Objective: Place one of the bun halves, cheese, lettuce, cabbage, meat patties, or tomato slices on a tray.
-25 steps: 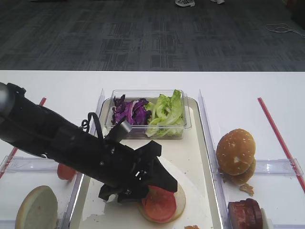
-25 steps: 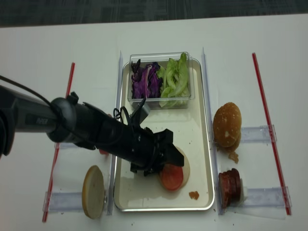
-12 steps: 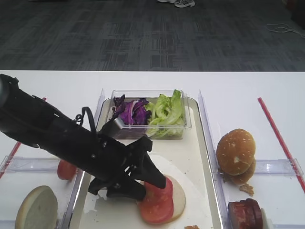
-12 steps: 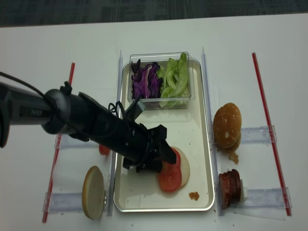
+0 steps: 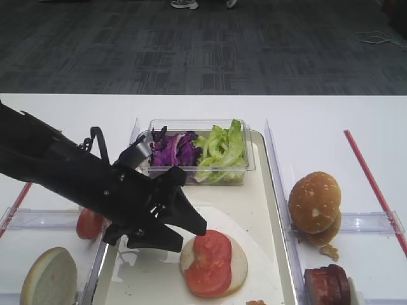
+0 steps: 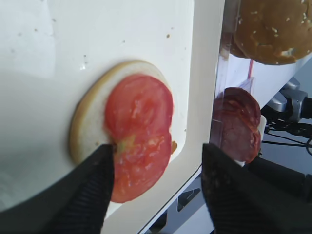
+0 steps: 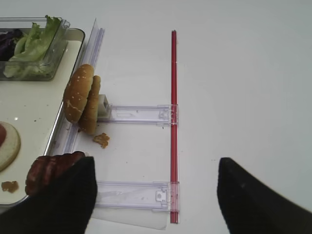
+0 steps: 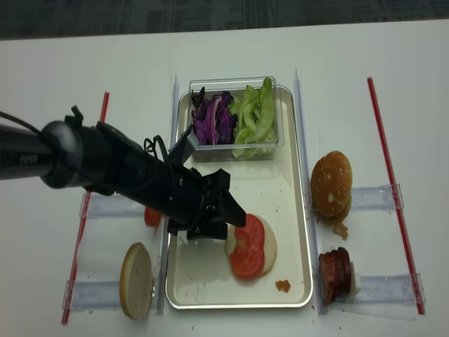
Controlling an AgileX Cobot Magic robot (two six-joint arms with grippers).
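Two red tomato slices lie on a pale bun half [image 5: 236, 257] near the front of the tray [image 5: 254, 190]. My left gripper [image 5: 187, 234] hovers just left of them and is open; in the left wrist view its fingers [image 6: 87, 195] straddle the tomato slices' near edge without closing on it. My right gripper [image 7: 156, 200] is open above the table right of the tray, with nothing between its fingers. Cabbage [image 5: 172, 147] and lettuce [image 5: 219, 149] fill a clear tub at the tray's back.
Right of the tray, stacked golden bun tops [image 5: 315, 203] and meat patties [image 5: 327, 279] sit in clear racks. On the left rack are another tomato slice [image 5: 89, 223] and a pale bun half [image 5: 48, 279]. A red strip [image 7: 173, 122] runs along the table.
The left gripper has drawn back to the left, off the tomato slices. The slices shifted a little and now lie uncovered on the bun half.
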